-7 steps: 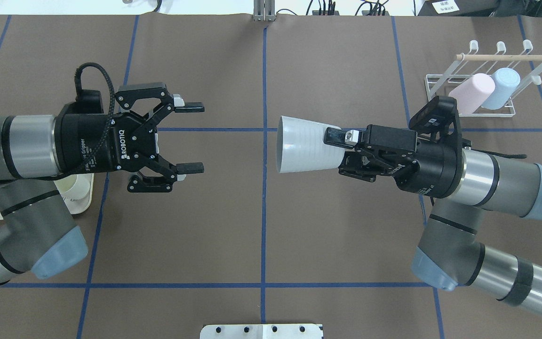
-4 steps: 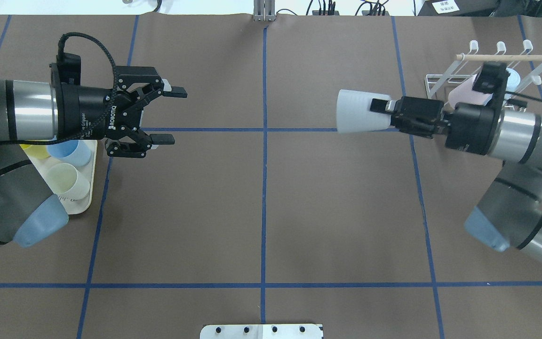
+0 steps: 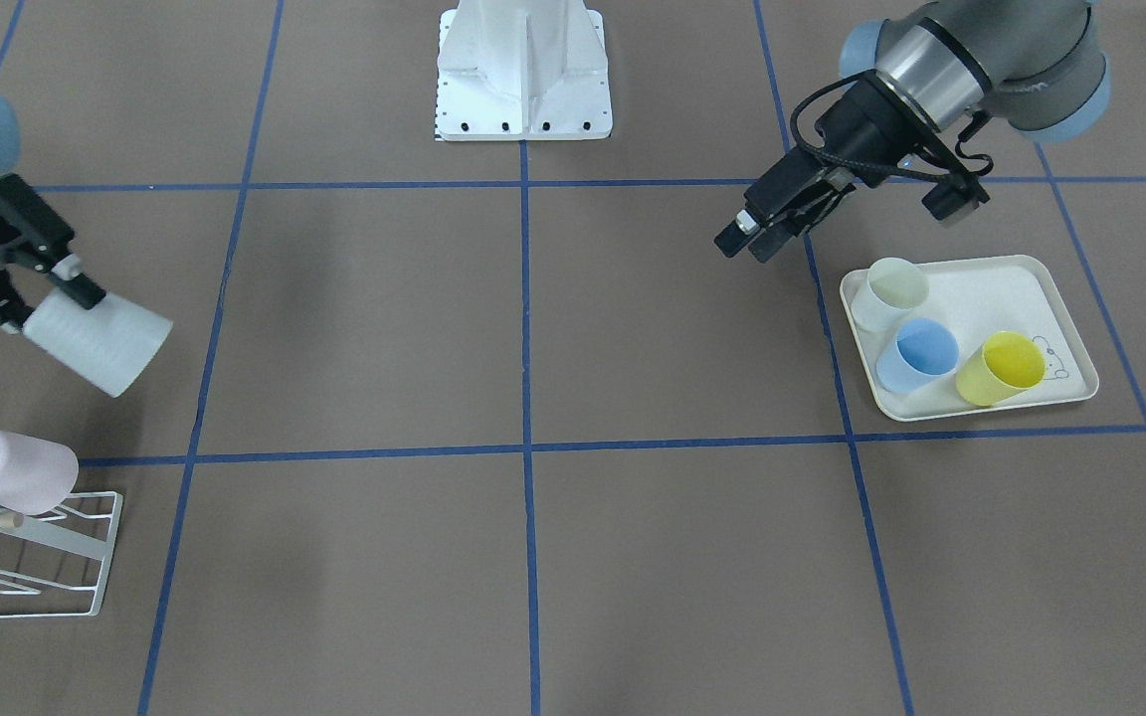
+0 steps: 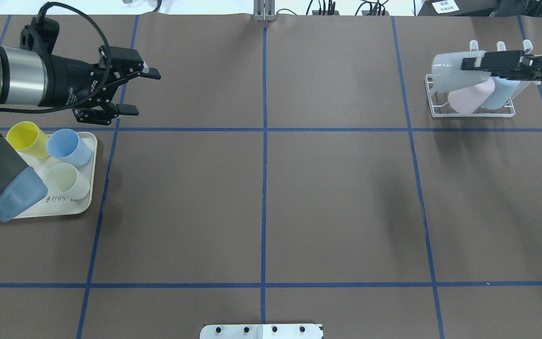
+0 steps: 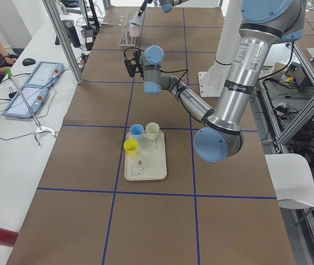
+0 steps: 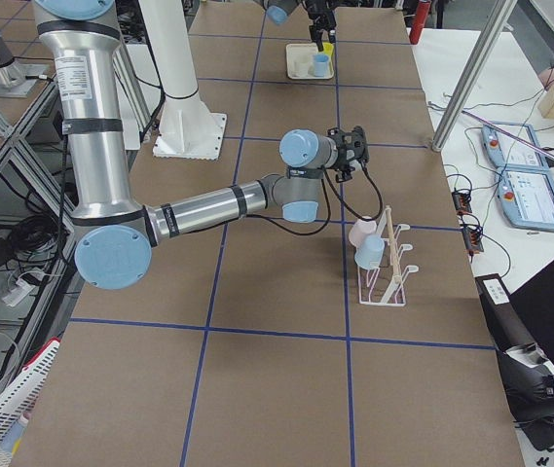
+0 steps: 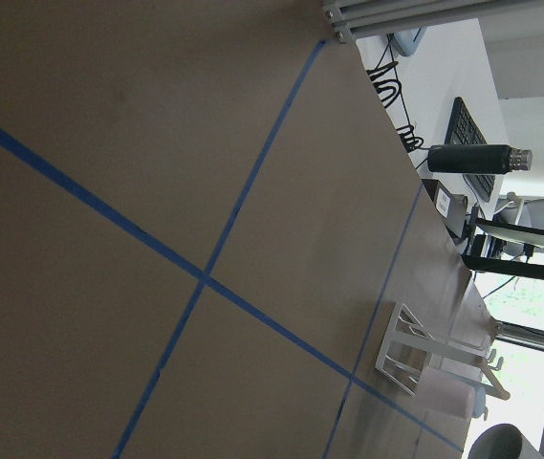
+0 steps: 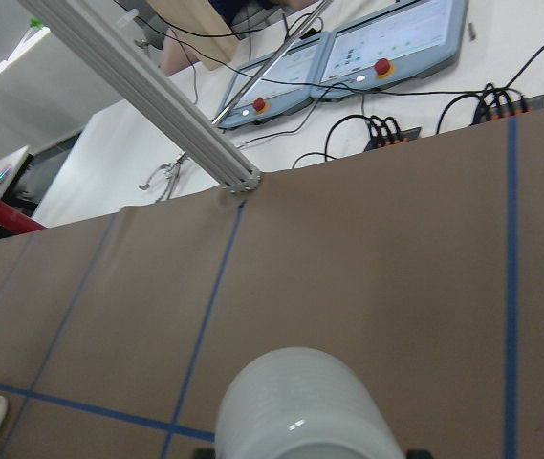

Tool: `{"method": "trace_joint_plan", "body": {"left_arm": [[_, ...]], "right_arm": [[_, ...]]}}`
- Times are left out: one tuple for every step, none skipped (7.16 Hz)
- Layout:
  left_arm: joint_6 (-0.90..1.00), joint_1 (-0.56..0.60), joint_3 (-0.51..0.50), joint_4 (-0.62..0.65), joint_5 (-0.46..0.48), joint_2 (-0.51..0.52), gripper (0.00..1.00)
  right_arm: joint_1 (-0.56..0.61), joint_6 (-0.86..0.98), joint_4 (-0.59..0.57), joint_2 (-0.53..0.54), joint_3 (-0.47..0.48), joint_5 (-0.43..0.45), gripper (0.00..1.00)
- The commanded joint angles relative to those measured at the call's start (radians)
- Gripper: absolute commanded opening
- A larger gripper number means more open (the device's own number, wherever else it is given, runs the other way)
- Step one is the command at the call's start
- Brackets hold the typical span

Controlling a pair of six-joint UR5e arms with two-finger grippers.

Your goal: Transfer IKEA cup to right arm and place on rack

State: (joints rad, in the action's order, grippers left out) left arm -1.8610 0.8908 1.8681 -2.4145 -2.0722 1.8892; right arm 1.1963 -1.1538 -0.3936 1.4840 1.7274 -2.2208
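A robotics lab: a brown table (image 4: 337, 197) gridded with blue tape (image 4: 264, 188), aluminium framing posts (image 8: 147, 100), teach pendants (image 8: 396, 40) on the bench (image 5: 13, 160).

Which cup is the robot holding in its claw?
The white cup. The right gripper pinches it in the air by the rack. The other cups just sit on the rack or the tray.

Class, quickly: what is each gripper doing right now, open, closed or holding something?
Left gripper: open, holding nothing.
Right gripper: closed on the white cup.
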Motion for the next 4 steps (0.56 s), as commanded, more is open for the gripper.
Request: {"method": "trace_joint_plan", "body": {"left_arm": [[0.180, 0.060, 0.005, 0.154, -0.006, -0.002, 1.00], [0.253, 0.080, 0.008, 0.208, -0.003, -0.010, 1.00], [0.326, 0.103, 0.013, 0.256, 0.000, -0.022, 1.00], [0.436, 0.129, 0.019, 0.320, 0.003, -0.030, 1.00]], "right_arm": [[0.165, 0.298, -0.211, 0.038, 0.003, -0.120, 0.32], [0.196, 0.425, -0.299, 0.059, 0.003, -0.126, 0.30], [0.244, 0.579, -0.432, 0.058, 0.003, -0.125, 0.30], [0.276, 0.697, -0.596, 0.050, 0.012, -0.125, 0.30]]}}
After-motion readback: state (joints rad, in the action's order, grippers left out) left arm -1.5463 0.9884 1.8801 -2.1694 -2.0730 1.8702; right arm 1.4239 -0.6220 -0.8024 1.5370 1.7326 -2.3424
